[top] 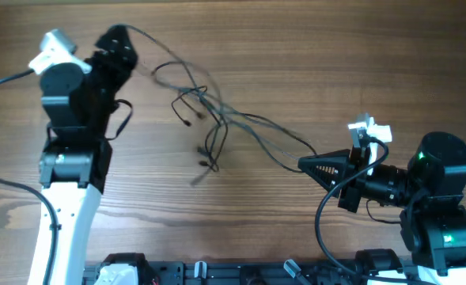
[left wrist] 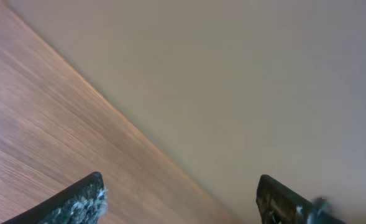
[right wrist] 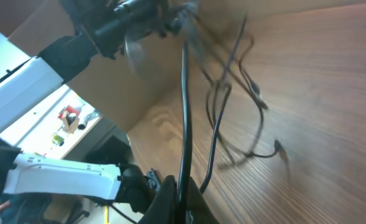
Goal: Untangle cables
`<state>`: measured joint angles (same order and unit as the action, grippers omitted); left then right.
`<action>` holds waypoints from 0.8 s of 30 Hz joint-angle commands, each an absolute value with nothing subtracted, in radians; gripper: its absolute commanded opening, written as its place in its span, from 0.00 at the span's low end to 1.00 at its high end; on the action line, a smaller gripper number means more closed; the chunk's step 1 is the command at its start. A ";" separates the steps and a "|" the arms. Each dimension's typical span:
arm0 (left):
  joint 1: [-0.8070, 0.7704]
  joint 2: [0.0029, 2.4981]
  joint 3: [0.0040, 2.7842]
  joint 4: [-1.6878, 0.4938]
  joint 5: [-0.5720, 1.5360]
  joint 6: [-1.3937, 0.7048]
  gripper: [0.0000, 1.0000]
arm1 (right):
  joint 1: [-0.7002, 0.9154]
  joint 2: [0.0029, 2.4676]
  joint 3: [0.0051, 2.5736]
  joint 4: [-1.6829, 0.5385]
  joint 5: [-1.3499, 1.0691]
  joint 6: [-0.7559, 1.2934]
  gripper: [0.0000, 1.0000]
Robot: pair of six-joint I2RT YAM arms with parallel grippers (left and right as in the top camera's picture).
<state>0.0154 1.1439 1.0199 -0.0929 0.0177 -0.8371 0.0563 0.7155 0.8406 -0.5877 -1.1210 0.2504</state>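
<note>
Wood-grain laminate, mid-brown and matte, grain running left-right, covers the table (top: 296, 47) across the whole overhead frame. Black rail (top: 240, 273) runs along the bottom edge by the arm bases.

Cables (top: 217, 119) sit at centre of the overhead frame as a loose tangle: several thin black strands looping & crossing, small plug ends toward its lower left. One strand runs up-left to the left hand (top: 115, 43) at upper left. Another runs lower-right to the right hand (top: 308, 165) at centre-right.

Left hand: fingers (left wrist: 77, 202) spread wide in left wrist view, nothing btwn them. Beyond them only the table edge & a plain beige wall (left wrist: 263, 74). Whether the strand touches that hand, can't tell.

Right hand: tips pressed together, pinching one black strand, which rises straight toward the top of the right wrist frame. Other strands there are blurred; one plug end lies by the wood at centre-right.

Past the table edge, left side of the right wrist frame: bright room area w/ small coloured items, too blurred to name.
</note>
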 commanded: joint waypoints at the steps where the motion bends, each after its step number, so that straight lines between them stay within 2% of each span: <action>1: 0.109 1.129 1.023 -0.085 0.061 -0.963 0.82 | 0.055 0.703 0.849 -0.588 -1.094 0.265 0.04; 7: 0.252 1.129 1.023 -0.086 0.202 -1.029 0.83 | 0.055 0.715 0.849 -0.589 -1.095 0.267 0.04; 14: 0.399 1.129 1.023 -0.083 0.209 -1.029 0.86 | 0.055 0.718 0.849 -0.589 -1.091 0.274 0.04; 17: 0.437 1.129 1.023 -0.146 0.231 -1.005 0.86 | 0.055 0.719 0.849 -0.588 -1.061 0.293 0.04; 21: 0.419 1.130 1.023 -0.255 0.448 -0.741 1.00 | 0.055 0.729 0.849 -0.582 -0.986 0.359 0.04; 24: 0.363 1.130 1.023 -0.393 0.581 -0.522 1.00 | 0.055 0.738 0.850 -0.547 -0.914 0.450 0.04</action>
